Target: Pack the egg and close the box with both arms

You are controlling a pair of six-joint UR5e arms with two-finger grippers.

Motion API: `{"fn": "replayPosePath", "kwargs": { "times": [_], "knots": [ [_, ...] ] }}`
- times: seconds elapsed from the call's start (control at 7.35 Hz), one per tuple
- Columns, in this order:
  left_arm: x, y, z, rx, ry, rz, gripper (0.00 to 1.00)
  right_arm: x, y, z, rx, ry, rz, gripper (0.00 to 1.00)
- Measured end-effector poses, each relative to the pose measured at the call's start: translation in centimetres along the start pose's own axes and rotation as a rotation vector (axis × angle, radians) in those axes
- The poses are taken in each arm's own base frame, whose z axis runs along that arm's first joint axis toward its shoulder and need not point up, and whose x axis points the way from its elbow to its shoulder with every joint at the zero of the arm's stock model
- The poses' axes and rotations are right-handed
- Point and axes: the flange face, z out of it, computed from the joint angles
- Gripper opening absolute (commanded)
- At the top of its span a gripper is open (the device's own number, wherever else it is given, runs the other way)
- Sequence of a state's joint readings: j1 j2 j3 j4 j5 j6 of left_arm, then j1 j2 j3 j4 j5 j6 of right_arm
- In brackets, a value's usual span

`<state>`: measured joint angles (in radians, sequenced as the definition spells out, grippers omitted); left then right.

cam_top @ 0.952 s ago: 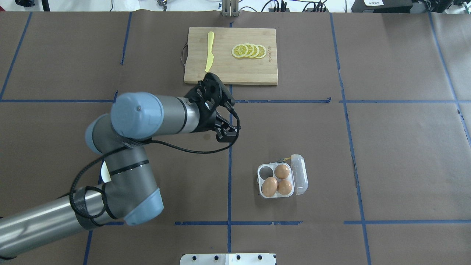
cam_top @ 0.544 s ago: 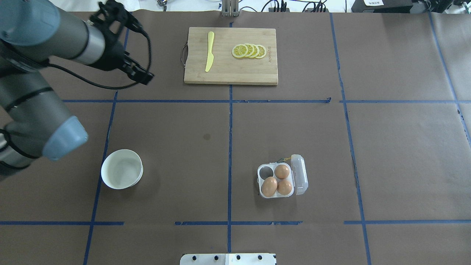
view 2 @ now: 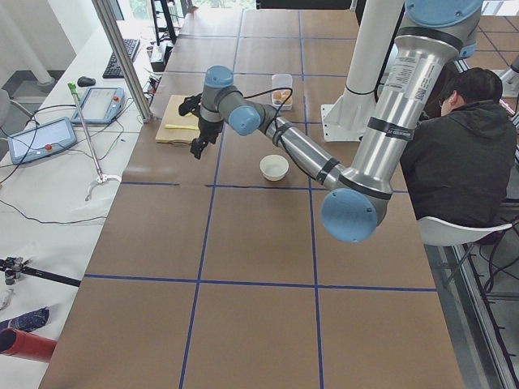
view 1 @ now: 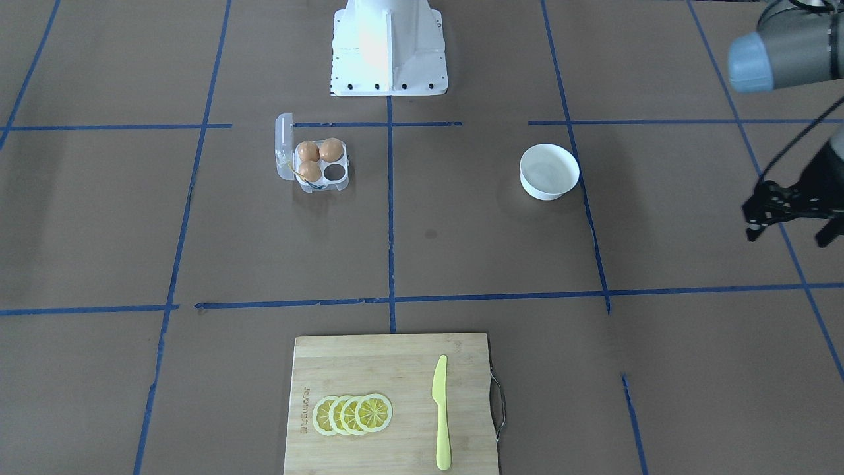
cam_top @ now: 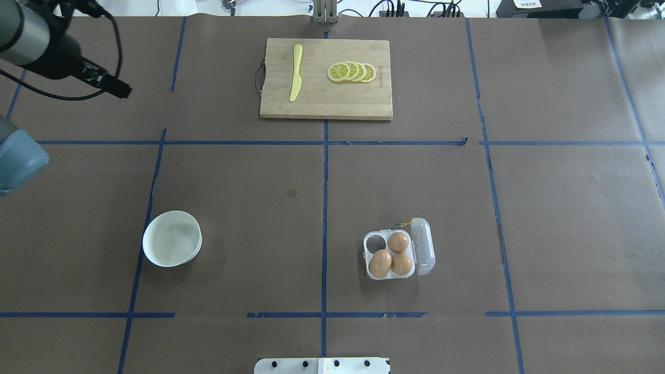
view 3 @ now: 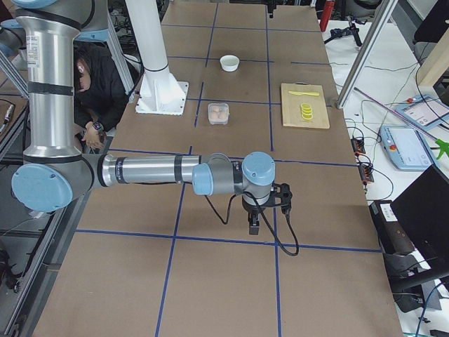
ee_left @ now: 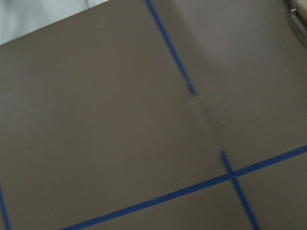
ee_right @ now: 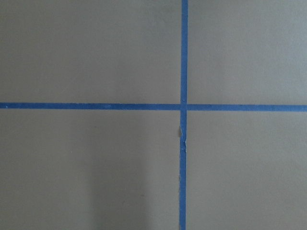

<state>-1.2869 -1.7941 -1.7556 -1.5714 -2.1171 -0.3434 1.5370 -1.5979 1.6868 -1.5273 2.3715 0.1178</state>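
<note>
The clear egg box (cam_top: 367,255) lies right of the table's middle with its lid (cam_top: 422,246) folded open to the right. Three brown eggs (cam_top: 380,263) fill three cells; I cannot tell which is the task's egg. The far-left cell (cam_top: 375,242) is empty. The box also shows in the front view (view 1: 345,179). My left gripper (cam_top: 120,92) hangs open and empty over the far left corner, far from the box; it also shows in the front view (view 1: 789,229). My right gripper (view 3: 254,225) shows only in the right side view, far from the box; it is open and empty.
An empty white bowl (cam_top: 172,238) stands at the near left. A wooden cutting board (cam_top: 326,98) with a yellow knife (cam_top: 295,72) and lemon slices (cam_top: 352,71) lies at the far middle. The white pedestal (view 1: 389,46) is at the robot's side. An operator (view 2: 454,154) sits beside it.
My left arm has swung from the table's middle to the far left corner and uncovered the white bowl. The box and its three eggs have not moved.
</note>
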Motion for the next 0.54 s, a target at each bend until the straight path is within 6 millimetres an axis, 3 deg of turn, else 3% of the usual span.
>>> {"fn": "replayPosePath", "kwargs": {
  "times": [0.27, 0.54],
  "knots": [
    [-11.3, 4.4, 1.4, -0.077, -0.056, -0.124, 1.0, -0.7, -1.0, -0.5, 0.012, -0.003, -0.004, 1.0],
    [-19.1, 9.1, 1.0, -0.104, -0.044, -0.126, 1.0, -1.1, -1.2, -0.6, 0.01, -0.029, -0.005, 1.0]
  ]
}}
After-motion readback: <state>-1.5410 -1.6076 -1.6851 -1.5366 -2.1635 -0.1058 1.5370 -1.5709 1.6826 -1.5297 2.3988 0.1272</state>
